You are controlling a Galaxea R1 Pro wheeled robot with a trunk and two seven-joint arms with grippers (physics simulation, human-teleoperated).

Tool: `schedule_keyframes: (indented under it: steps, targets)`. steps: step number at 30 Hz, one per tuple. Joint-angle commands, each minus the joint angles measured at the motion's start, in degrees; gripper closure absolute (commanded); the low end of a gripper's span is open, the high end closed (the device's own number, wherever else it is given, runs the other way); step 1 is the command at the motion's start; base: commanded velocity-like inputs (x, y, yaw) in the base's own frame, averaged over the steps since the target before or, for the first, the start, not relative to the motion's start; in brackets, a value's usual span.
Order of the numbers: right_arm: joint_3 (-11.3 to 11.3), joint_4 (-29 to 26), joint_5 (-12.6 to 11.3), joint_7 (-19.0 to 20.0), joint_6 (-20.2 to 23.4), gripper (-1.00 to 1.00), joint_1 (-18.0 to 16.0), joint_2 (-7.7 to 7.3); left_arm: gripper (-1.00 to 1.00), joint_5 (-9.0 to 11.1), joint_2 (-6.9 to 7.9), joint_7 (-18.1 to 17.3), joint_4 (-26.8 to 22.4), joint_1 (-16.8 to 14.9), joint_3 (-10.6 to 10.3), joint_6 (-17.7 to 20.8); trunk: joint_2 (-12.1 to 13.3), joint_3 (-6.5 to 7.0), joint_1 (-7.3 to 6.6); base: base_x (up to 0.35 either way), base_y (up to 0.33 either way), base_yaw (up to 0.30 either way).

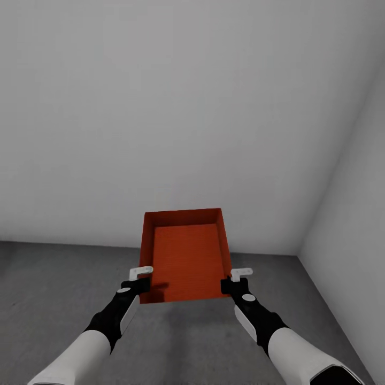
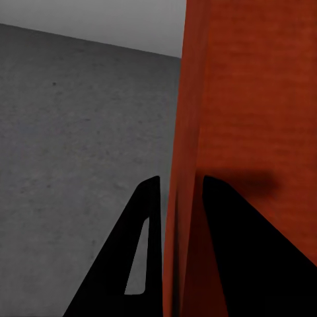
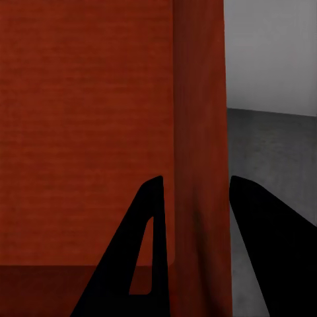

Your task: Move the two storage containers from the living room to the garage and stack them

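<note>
Above the dark grey concrete floor (image 1: 53,299) of the garage, near the corner where two plain white walls (image 1: 160,107) met, I held one storage container (image 1: 184,256) out in front of me between both arms, clear of the ground. My left jaws (image 1: 140,278) pinched its left side wall close to the near corner, one finger inside the bin and one outside, and the left wrist view showed the orange-red wall (image 2: 181,198) sandwiched between the two dark fingers (image 2: 142,264). My right jaws (image 1: 238,278) pinched the right wall the same way, that wall (image 3: 198,198) running up between the fingers (image 3: 142,264). The bin was open-topped and held nothing; I could see straight down to its flat bottom. I judged it light and stiff, since thin walls gripped only at the near end kept their shape without sagging, though the smooth sides looked slippery enough to slide if I loosened either pinch. Holding both walls at once seemed the right grip for a level set-down. The second container was not before me, so whether this one would go on the floor or on its twin, I could not tell.
</note>
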Motion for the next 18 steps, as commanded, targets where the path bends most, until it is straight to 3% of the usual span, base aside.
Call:
schedule_keyframes:
  steps: [1,18]
  targets:
    - [-0.63,3.56,-0.99,-4.09,-0.35,1.00,-0.08,-3.19,1.00,-0.29,0.05,0.52,-0.33,-0.06,0.63,0.15,-0.07,-0.16,0.01,0.000,0.000,0.000]
    - [-0.63,3.56,-0.99,-4.08,-0.35,1.00,-0.10,-3.18,1.00,-0.29,0.05,0.52,-0.39,-0.06,0.63,0.15,-0.07,-1.73,0.01,0.000,0.000,0.000]
